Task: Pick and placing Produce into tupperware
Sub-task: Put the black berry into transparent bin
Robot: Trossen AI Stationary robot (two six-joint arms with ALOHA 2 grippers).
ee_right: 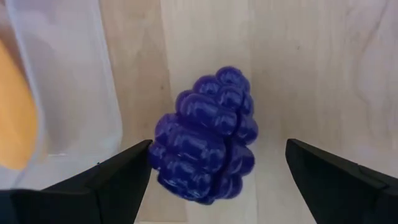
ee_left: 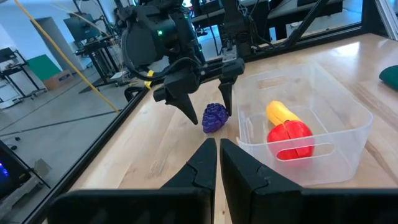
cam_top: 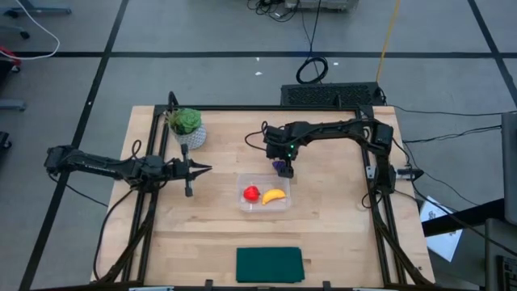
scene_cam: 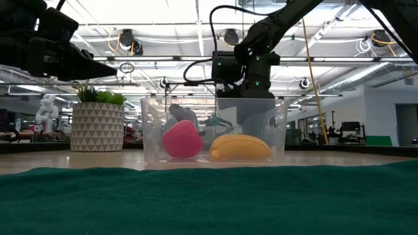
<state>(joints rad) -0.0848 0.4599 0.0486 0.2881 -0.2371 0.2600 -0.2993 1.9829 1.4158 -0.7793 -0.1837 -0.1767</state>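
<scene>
Two of three done: banana [cam_top: 275,196] and red fruit [cam_top: 251,193] inside tupperware [cam_top: 266,205]; purple piece [ee_right: 205,143] left on tabletop [cam_top: 218,234] beside it, straddled by spread right tool [ee_left: 205,106]; left tool [cam_top: 203,170] shut, idle.

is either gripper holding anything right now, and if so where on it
Nothing is held. The right gripper hangs open over the purple piece beside the tupperware, fingers on either side of it. The left gripper is shut and empty.
</scene>
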